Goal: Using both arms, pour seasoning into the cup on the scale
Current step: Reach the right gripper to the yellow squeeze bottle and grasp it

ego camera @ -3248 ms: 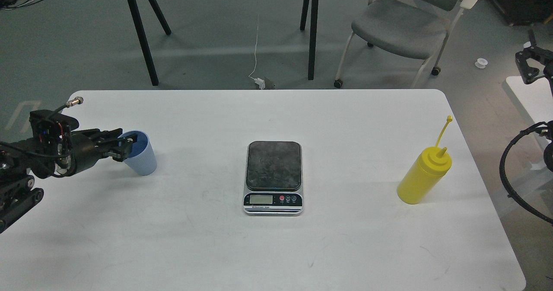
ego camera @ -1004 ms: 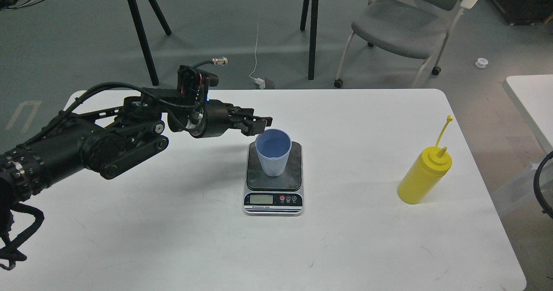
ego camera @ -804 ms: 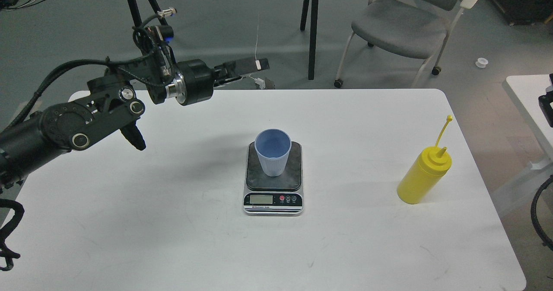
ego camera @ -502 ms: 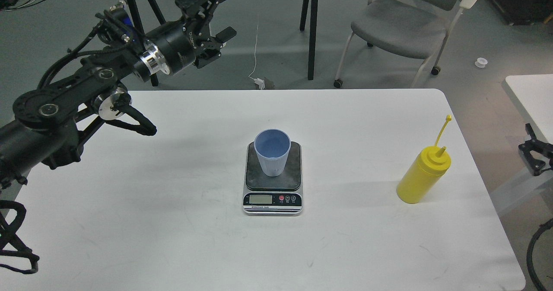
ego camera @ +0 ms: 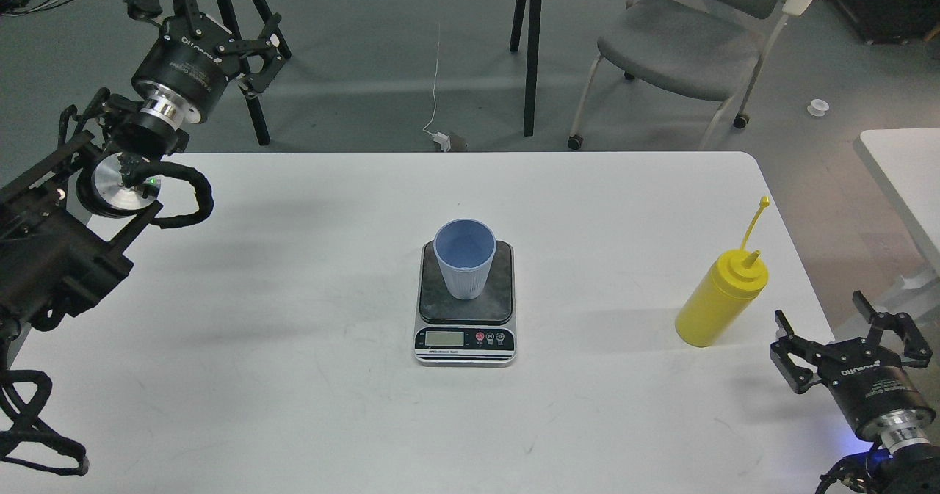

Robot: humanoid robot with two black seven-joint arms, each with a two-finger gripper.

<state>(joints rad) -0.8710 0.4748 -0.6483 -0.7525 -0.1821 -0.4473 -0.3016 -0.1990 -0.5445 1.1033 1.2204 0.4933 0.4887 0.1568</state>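
Two tools, left tool [ego camera: 209, 20] and right tool [ego camera: 844, 332], gape empty over white table [ego camera: 294, 376] near chair [ego camera: 683, 39].

cup [ego camera: 464, 268]: we see it light blue, ribbed, no handle, upright, mouth open, standing on the scale's dark platform, toward its rear half.
scale [ego camera: 465, 302]: flat rectangle, dark mottled top, silver front with LCD and round red and black buttons, mid-table, front facing us.
seasoning [ego camera: 721, 296]: tall yellow squeeze bottle, cone nozzle uncapped, cap strap sticking up, standing well right of the scale, near the table's right edge.
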